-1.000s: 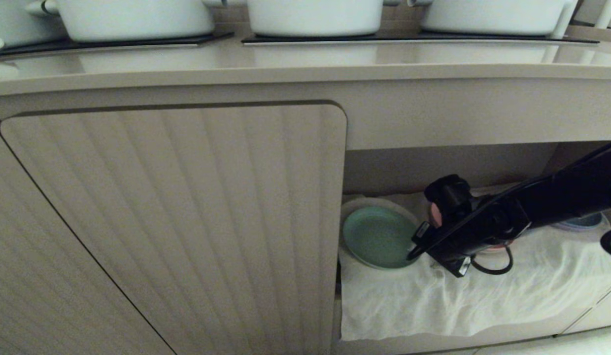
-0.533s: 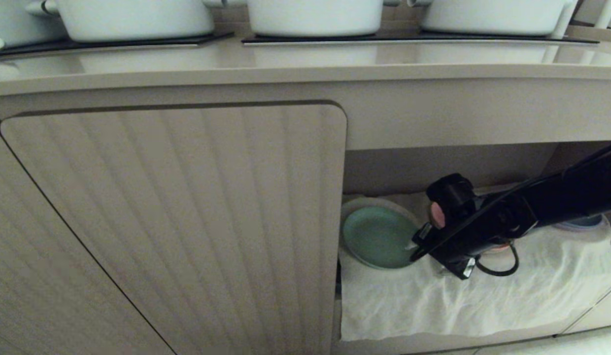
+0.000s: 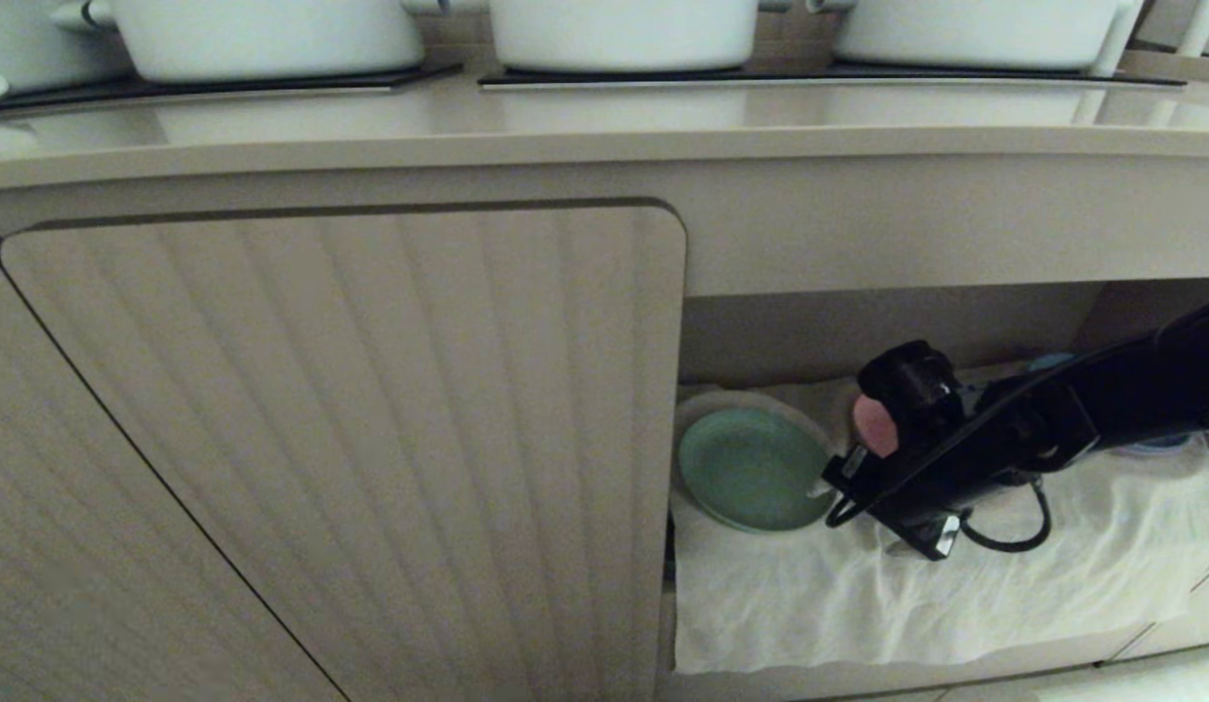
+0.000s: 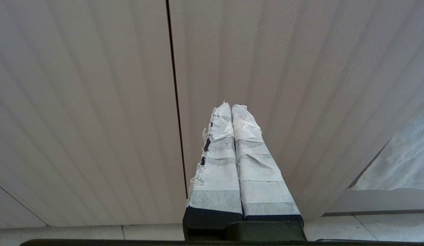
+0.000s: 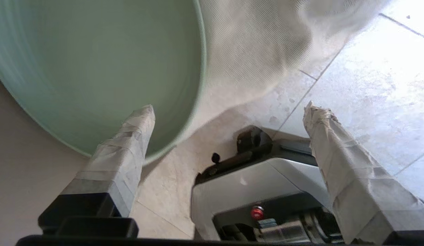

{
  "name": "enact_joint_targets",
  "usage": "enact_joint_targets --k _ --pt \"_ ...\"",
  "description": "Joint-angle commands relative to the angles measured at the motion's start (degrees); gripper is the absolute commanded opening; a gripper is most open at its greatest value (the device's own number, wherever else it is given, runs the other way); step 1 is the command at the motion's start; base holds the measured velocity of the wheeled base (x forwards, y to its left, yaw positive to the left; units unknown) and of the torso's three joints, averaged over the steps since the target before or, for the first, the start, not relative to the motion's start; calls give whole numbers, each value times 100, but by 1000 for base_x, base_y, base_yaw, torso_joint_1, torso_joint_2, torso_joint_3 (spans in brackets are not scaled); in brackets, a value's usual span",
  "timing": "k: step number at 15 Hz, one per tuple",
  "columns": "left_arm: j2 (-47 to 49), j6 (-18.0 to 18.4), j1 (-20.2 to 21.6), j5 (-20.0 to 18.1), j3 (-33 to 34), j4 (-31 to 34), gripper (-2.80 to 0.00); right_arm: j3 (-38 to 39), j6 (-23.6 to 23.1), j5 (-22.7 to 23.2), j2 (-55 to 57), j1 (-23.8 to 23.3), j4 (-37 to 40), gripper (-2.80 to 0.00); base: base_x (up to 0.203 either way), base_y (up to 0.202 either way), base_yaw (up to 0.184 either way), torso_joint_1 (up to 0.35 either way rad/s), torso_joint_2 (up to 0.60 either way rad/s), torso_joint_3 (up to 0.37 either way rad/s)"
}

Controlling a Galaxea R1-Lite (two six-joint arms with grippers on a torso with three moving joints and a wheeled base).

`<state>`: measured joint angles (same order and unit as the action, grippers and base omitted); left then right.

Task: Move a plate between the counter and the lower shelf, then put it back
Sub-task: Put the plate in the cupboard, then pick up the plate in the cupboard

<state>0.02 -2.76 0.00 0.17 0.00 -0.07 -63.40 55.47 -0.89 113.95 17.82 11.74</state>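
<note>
1. The long glossy beige counter [image 3: 604,122] carries white pots [image 3: 624,29].
2. The white-clothed lower shelf [image 3: 955,585] holds the round mint-green plate [image 3: 751,468].
3. The right gripper [image 5: 229,112], taped fingers spread apart, holds nothing beside the plate's rim.
4. The left gripper [image 4: 232,106], fingers pressed together, faces the ribbed beige cabinet door [image 4: 95,102].

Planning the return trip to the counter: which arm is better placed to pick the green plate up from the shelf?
The right. Its tool sits open at the rim of the plate inside the lower shelf. The left tool is shut, facing the ribbed cabinet door, away from the plate.
</note>
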Motion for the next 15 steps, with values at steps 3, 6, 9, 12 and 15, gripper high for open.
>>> enact_joint_targets --k 3,6,9,12,15 --pt "-2 -6 0 0 0 -1 -280 255 -62 7 -320 4 4 0 0 0 0 0 0 0" --pt "-2 -6 0 0 0 -1 -280 455 -112 145 -567 11 4 0 0 0 0 0 0 0" --pt "-2 -6 0 0 0 -1 -280 825 -484 310 -928 14 2 0 0 0 0 0 0 0" --pt "-2 -6 0 0 0 -1 -280 1109 -527 329 -1243 39 77 0 0 0 0 0 0 0" --pt "-2 -6 0 0 0 -1 -280 1455 -849 334 -1628 148 404 0 0 0 0 0 0 0"
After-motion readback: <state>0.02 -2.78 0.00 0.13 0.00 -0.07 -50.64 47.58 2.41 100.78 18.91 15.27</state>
